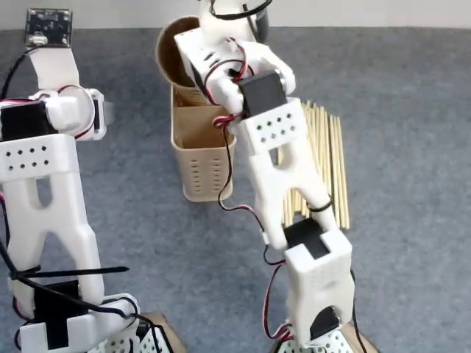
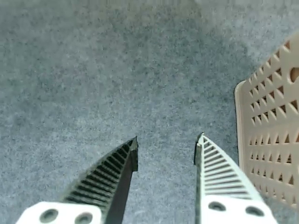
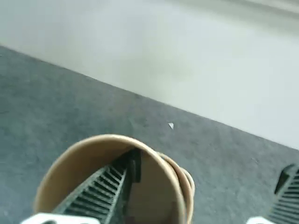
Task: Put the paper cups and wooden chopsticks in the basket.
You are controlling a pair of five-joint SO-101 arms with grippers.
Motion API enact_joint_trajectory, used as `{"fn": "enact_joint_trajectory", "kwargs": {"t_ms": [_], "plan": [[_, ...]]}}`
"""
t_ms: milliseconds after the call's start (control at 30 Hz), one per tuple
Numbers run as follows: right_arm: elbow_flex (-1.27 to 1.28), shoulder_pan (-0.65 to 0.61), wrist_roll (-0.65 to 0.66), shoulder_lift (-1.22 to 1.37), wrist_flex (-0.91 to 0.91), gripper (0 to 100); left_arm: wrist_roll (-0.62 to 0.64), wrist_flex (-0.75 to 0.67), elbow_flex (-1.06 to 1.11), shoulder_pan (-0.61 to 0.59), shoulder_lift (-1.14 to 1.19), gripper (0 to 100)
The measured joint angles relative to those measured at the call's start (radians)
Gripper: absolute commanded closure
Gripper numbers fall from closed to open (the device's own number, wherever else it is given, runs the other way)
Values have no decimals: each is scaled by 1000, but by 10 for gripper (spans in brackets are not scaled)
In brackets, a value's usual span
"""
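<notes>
High, paper cups (image 1: pixel 173 53): stood at far end of basket (image 1: pixel 200 158), base hidden by right arm (image 1: pixel 276 147).
High, wooden chopsticks (image 1: pixel 335 165): lay just beside basket, partly covered by right arm.
Left wrist, left gripper (image 2: pixel 166 144): spread, empty, near basket (image 2: pixel 268 140) wall cut off at edge.
Right wrist, right gripper (image 3: pixel 212 161): spread wide, one finger inside paper cups (image 3: pixel 159 191).

The gripper (image 3: pixel 212 162) is spread wide. One dark ribbed finger (image 3: pixel 111 183) sits inside a brown cup (image 3: pixel 158 187), and the cup's side wall lies between the jaws, well apart from the other finger. A second rim (image 3: pixel 188 181) shows just beside the cup. Past the fingertips, grey carpet (image 3: pixel 56 88) meets a white wall (image 3: pixel 187 56).
</notes>
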Motion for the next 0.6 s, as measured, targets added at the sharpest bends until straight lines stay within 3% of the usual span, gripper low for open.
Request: {"fn": "enact_joint_trajectory", "kwargs": {"t_ms": [367,533,600], "plan": [[-9,-2,0,51,-12,570,0,-21,21,28,0,780],[-9,31,0,21,278,574,0,-29,-32,97,0,780],[-9,66,0,-26,445,622,0,-54,-91,123,0,780]]}}
